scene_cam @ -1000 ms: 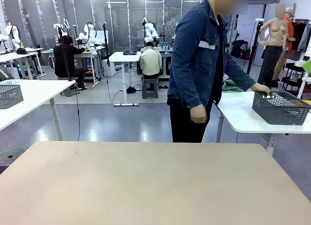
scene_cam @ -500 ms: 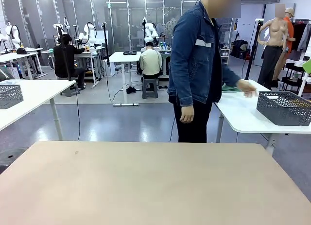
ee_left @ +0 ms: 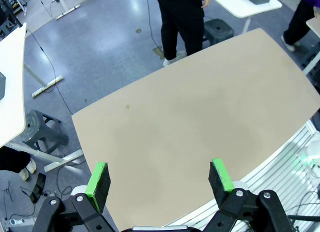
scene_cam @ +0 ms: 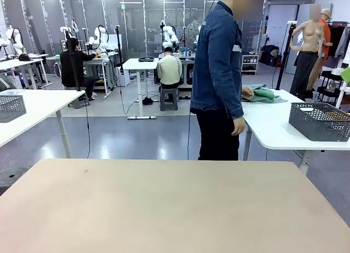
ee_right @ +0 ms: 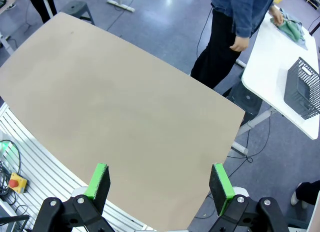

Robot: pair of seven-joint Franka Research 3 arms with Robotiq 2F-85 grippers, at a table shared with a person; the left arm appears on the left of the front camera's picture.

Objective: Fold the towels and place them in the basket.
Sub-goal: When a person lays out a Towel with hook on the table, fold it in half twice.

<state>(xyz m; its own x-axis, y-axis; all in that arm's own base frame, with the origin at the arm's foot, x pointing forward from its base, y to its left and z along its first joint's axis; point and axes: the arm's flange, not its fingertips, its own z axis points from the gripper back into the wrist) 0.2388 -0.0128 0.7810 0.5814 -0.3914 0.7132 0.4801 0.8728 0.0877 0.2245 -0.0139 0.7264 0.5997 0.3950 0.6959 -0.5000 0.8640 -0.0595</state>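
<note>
The mint green towel (scene_cam: 262,94) lies bunched on a white side table (scene_cam: 268,127) beyond my beige table (scene_cam: 164,204). A person in a denim jacket (scene_cam: 219,62) stands beside it with one hand on it. The dark grey mesh basket (scene_cam: 320,121) stands on the same side table, further right. In the right wrist view the towel (ee_right: 291,28) and the basket (ee_right: 303,89) sit at the far right. I cannot make out a cream-white towel. My left gripper (ee_left: 159,178) and right gripper (ee_right: 159,182) both hang open above the bare beige tabletop, holding nothing.
A second mesh basket (scene_cam: 11,107) sits on another white table at the far left. A grey stool (ee_left: 42,133) stands on the floor off the beige table's edge. The side table lies across a floor gap from my table.
The person has let go of the basket, turned away to the right, and moved a hand onto the green towel. The basket has stayed on the side table.
</note>
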